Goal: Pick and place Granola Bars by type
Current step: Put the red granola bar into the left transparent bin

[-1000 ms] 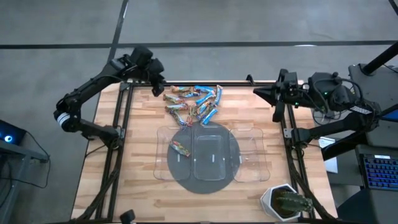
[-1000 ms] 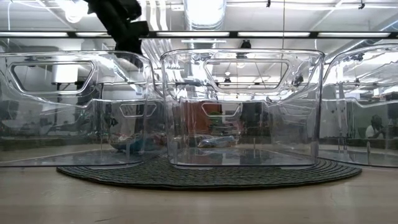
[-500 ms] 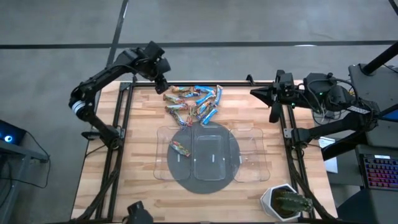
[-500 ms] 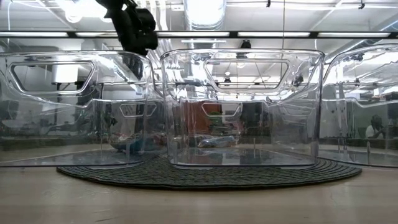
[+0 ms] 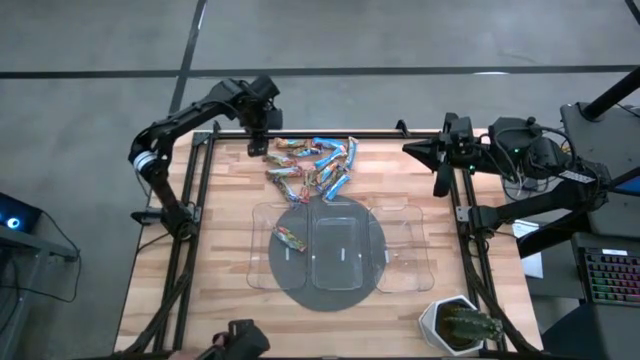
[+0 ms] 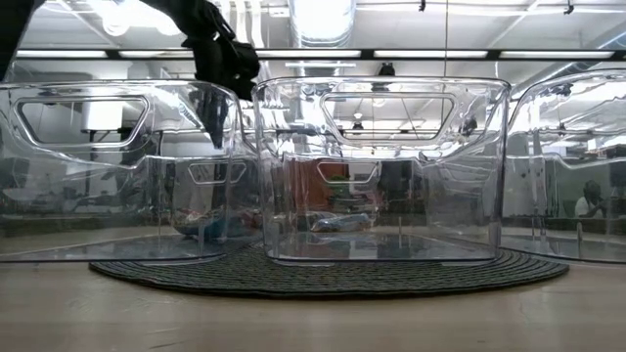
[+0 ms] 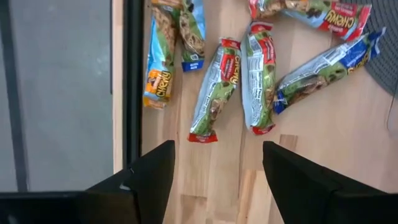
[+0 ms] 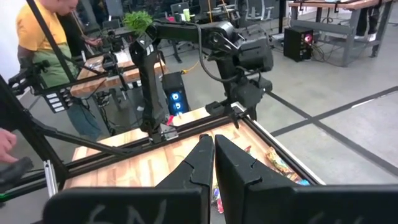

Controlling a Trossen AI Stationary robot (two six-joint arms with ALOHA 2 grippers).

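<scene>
The left tool (image 5: 259,133) is held partly open and empty over light, crinkly, slippery-foiled granola bars (image 7: 219,87), best pinched across mid-length.

A robotics lab or workshop is showing here. The wooden table (image 5: 220,290) is sitting on a bare grey concrete floor (image 5: 320,35) crossed by dark lines. Around it, workbenches (image 8: 99,78) are carrying electronics, cables and a computer tower (image 8: 173,98) glowing blue, and a keyboard (image 5: 610,280) is lying alongside. Overhead, strip lights (image 6: 323,15) are shining, and a person (image 8: 46,37) is standing at a bench.
</scene>
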